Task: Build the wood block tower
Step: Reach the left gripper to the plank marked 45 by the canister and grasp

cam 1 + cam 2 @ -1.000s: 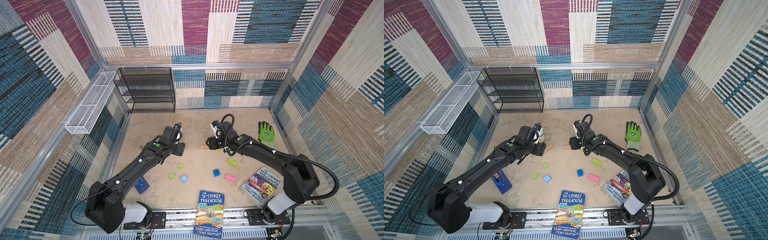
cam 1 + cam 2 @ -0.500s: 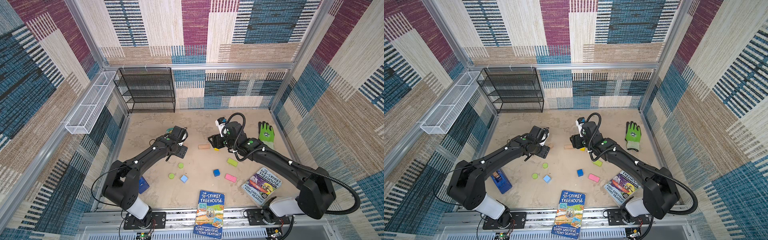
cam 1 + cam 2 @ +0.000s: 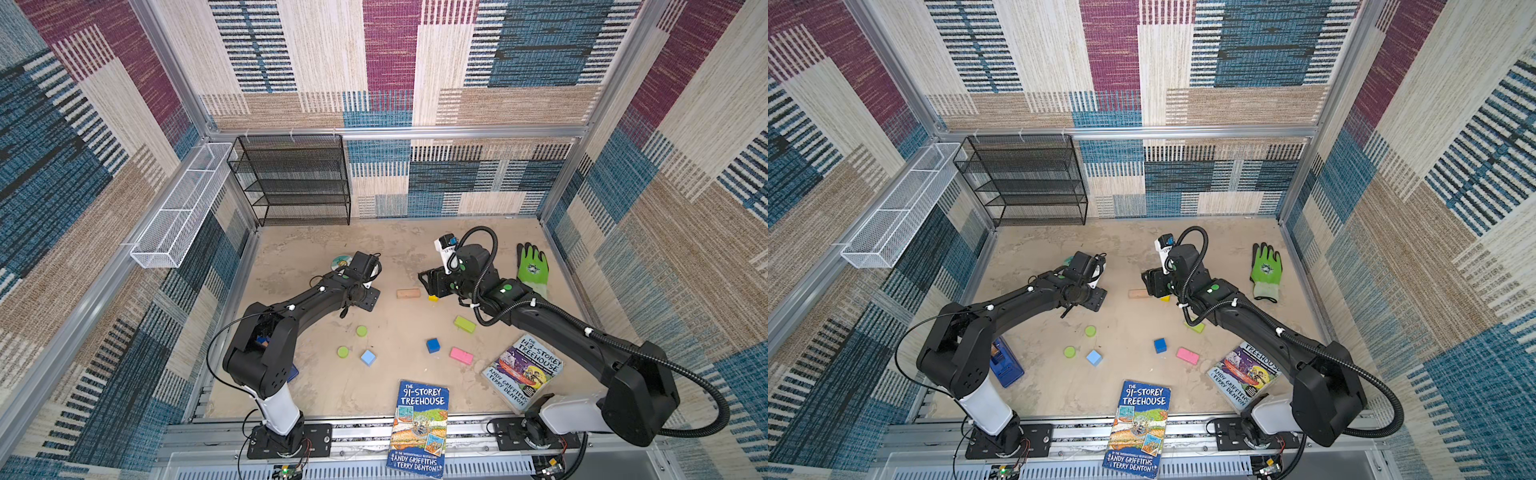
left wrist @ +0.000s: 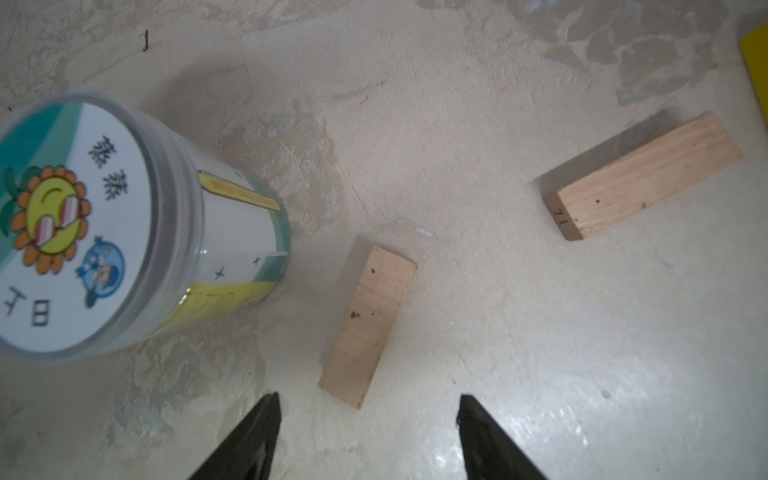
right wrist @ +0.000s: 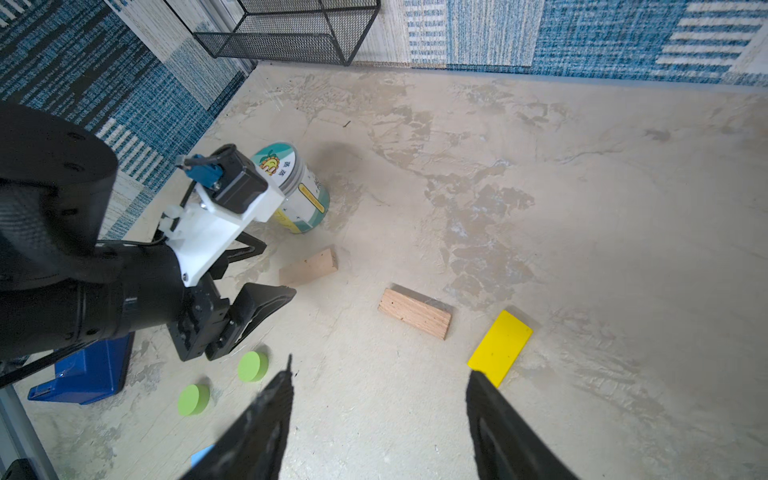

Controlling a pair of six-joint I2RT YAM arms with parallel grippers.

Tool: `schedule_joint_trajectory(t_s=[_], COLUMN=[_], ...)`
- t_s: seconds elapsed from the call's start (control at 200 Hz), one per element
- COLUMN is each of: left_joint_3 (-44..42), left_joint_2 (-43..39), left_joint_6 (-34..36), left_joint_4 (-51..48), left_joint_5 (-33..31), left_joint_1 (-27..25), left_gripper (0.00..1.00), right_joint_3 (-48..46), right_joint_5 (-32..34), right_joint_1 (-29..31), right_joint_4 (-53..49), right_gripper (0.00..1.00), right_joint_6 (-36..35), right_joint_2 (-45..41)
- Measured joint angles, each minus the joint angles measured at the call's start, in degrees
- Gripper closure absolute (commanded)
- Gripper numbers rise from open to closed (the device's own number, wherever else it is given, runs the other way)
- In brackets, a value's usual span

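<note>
No tower is standing yet: every wood block is lying singly on the counter (image 3: 399, 253).

The left pincer (image 4: 368, 417) is hanging with its jaws wide and empty, just short of the near end of a tan bar (image 4: 368, 326). That bar is lying flat near the round tin (image 4: 83, 224). The second tan bar (image 4: 644, 176) is lying apart from the first, toward the middle of the counter.

The right pincer (image 5: 381, 376) is also gaping wide and holding nothing. It is pointing at the bare ground in front of the second bar and the yellow oblong (image 5: 500, 347).

The two lime round pieces (image 5: 252, 365), the light-blue cube (image 3: 368, 357), the dark-blue cube (image 3: 432, 345), the lime oblong (image 3: 464, 324) and the pink oblong (image 3: 461, 355) are lying nearer the front, well apart from one another.

Hazards, as I am judging them:

1. The first bar is lying slightly askew to the left jaws. A closing grip may twist it instead of seating it squarely.
2. The tin is standing near that bar. A descending jaw on that side may strike or tip it.
3. Both pincers are working close together around the two tan bars. Simultaneous reaches may bring the arms into contact.
4. The yellow oblong is lying flat and looks thin. The right jaws may scrape the counter or slide over it.
</note>
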Motion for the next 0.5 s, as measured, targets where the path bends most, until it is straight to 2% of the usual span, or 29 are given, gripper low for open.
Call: schedule_joint_trajectory(t_s=[0.27,0.496], left_joint_3=[2.32,7.69], left_joint_2=[3.69,8.52], left_joint_6=[0.42,0.63], left_joint_4=[1.66,0.37], left_joint_5=[0.20,0.24], left_joint_1=[0.04,0.07], left_gripper=[0.28,0.29], right_joint_3=[-1.09,-1.62], right_joint_5=[-0.17,-0.33], right_joint_1=[-0.07,-0.07], right_joint_4=[0.44,0.46], right_gripper=[0.32,0.32], right_joint_6=[0.55,0.85], right_joint_2=[-0.72,-2.32])
